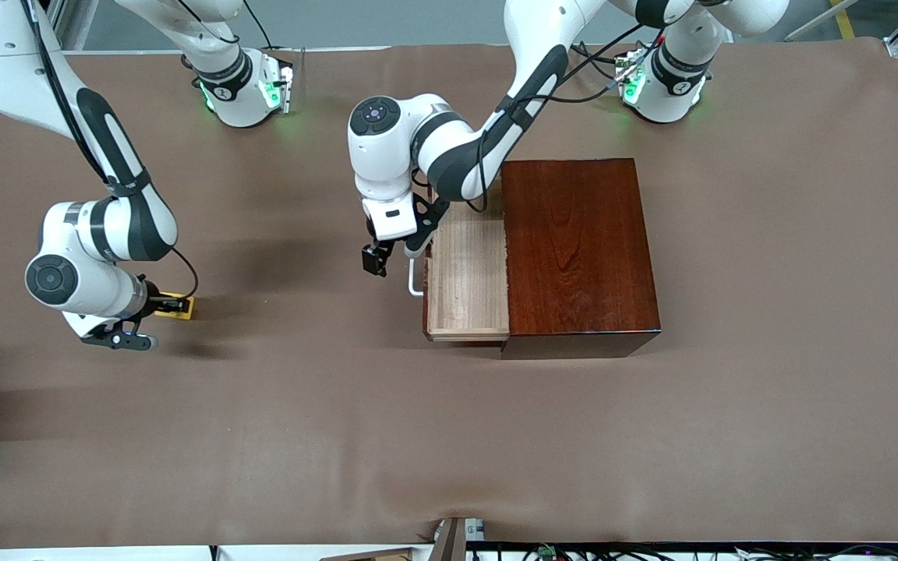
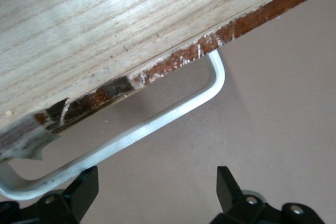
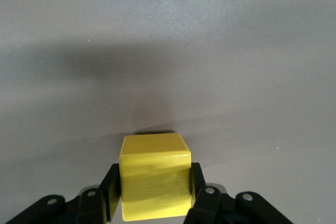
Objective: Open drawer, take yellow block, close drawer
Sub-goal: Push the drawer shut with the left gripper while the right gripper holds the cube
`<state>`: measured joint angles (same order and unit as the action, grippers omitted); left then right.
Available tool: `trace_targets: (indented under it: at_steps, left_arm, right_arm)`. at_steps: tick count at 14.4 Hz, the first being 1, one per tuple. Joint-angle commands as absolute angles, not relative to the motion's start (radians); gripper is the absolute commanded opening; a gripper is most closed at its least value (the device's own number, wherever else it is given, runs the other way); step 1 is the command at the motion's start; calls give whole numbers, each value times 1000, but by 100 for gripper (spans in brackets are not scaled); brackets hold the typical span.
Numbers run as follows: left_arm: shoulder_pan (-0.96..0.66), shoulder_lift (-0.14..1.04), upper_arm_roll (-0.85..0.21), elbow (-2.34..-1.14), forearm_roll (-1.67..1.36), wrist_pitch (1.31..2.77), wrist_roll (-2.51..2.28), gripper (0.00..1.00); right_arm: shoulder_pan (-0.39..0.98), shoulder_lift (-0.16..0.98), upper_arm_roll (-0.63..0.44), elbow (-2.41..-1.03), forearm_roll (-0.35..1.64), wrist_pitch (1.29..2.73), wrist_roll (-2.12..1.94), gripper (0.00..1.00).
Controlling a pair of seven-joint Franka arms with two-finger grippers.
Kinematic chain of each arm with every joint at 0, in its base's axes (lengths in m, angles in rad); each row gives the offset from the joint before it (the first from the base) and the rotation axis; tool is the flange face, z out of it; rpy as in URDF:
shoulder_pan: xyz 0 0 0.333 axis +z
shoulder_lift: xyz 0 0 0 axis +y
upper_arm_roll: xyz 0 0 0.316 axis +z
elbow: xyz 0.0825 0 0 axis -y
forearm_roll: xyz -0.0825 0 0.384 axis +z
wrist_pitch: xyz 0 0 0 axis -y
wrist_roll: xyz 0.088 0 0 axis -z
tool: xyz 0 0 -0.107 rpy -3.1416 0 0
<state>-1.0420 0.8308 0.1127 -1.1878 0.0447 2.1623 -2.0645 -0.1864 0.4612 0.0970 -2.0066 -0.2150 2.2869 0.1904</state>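
The drawer (image 1: 468, 273) stands pulled out of the dark reddish-brown wooden box (image 1: 578, 249), its pale wood floor bare. Its white bar handle (image 1: 415, 280) faces the right arm's end of the table. My left gripper (image 1: 396, 253) hangs open just in front of that handle. In the left wrist view the handle (image 2: 157, 124) crosses above the left gripper (image 2: 156, 184), close to one fingertip (image 2: 86, 184), with nothing between the fingers. My right gripper (image 1: 162, 305) is shut on the yellow block (image 1: 181, 305), low over the cloth near the right arm's end. The right wrist view shows the yellow block (image 3: 155, 177) clamped in the right gripper (image 3: 155, 192).
Brown cloth (image 1: 449, 436) covers the whole table. The wooden box sits toward the left arm's end, and bare cloth lies between the drawer and the yellow block. The arm bases (image 1: 242, 86) stand along the table's edge farthest from the front camera.
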Motion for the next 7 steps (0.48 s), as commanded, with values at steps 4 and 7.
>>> trace_targets:
  at_steps: [4, 7]
  left_arm:
    - [-1031, 802, 152, -1183, 69, 1933, -2049, 100]
    - [-1028, 801, 156, -1184, 74, 1913, -2049, 100]
  right_arm:
    - [-221, 471, 118, -2026, -241, 2333, 198, 65]
    - [-225, 465, 123, -2023, -241, 2316, 184, 100]
